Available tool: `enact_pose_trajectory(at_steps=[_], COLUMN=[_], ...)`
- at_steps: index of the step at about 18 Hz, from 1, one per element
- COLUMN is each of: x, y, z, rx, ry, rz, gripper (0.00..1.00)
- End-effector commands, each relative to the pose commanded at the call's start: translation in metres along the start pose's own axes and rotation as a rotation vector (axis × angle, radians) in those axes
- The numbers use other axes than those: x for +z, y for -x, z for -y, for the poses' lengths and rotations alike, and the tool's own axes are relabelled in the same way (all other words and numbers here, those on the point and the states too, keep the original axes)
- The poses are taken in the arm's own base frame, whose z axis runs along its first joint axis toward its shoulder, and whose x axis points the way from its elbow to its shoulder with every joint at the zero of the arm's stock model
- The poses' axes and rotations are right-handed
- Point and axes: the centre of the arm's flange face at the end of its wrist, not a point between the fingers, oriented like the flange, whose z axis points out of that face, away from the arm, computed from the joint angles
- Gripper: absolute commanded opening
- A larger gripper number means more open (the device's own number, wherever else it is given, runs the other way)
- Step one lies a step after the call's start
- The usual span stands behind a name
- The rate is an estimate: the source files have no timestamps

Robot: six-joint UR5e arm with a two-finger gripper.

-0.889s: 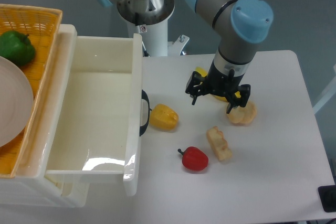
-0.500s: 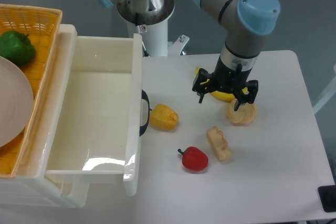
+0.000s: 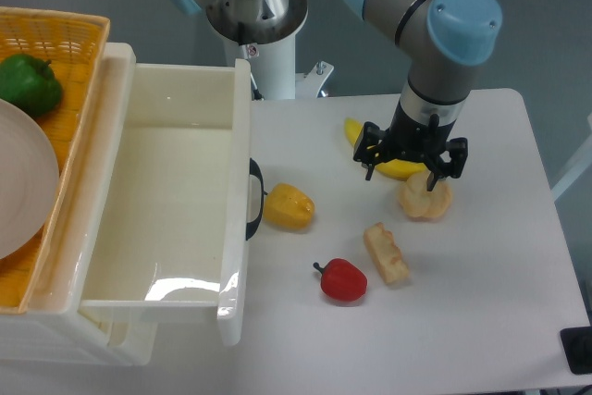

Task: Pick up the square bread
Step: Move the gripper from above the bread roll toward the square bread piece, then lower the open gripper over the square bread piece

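Gripper (image 3: 414,162) hangs with fingers spread wide, holding nothing, above the rounded bread (image 3: 425,199). The square bread (image 3: 386,253) lies lower left of it, mid-bench, long axis running upper-left to lower-right.

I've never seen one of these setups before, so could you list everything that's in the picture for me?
square bread: one, pale tan, on the table right of the red pepper
round bread: one, golden, under the gripper
banana: one, yellow, partly behind the gripper
red pepper: one, front of table
yellow pepper: one, beside the bin handle
green pepper: one, in the basket
basket: one, orange, far left
plate: one, white, in the basket
bin: one, white, empty
table: one, white
gripper: one, black, open, holding nothing
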Motion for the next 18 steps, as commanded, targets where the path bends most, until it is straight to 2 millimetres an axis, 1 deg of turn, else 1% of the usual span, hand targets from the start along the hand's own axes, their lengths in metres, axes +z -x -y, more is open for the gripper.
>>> enact_pose_trajectory(at_steps=[1, 4, 5, 7, 10, 11, 14, 15, 17, 18], x=[0.007, 0.019, 0.028, 0.031, 0.042, 0.048, 0.079, 0.08, 0.076, 0.077], y=[0.002, 0.005, 0.008, 0.016, 0.019, 0.02, 0.03, 0.034, 0.044, 0.044], z=[0.001, -0.001, -0.002, -0.007, -0.007, -0.006, -0.001, 0.0, -0.003, -0.003], rx=[-0.003, -0.009, -0.024, -0.065, -0.107, -0.109, -0.142, -0.183, -0.259, -0.269], ry=[0.003, 0.002, 0.011, 0.012, 0.021, 0.021, 0.022, 0.011, 0.001, 0.002], rz=[-0.001, 0.002, -0.007, -0.013, -0.019, -0.019, -0.016, -0.005, 0.0, -0.001], gripper=[1.0, 1.0, 1.0, 1.0, 1.0, 1.0, 1.0, 1.0, 1.0, 1.0])
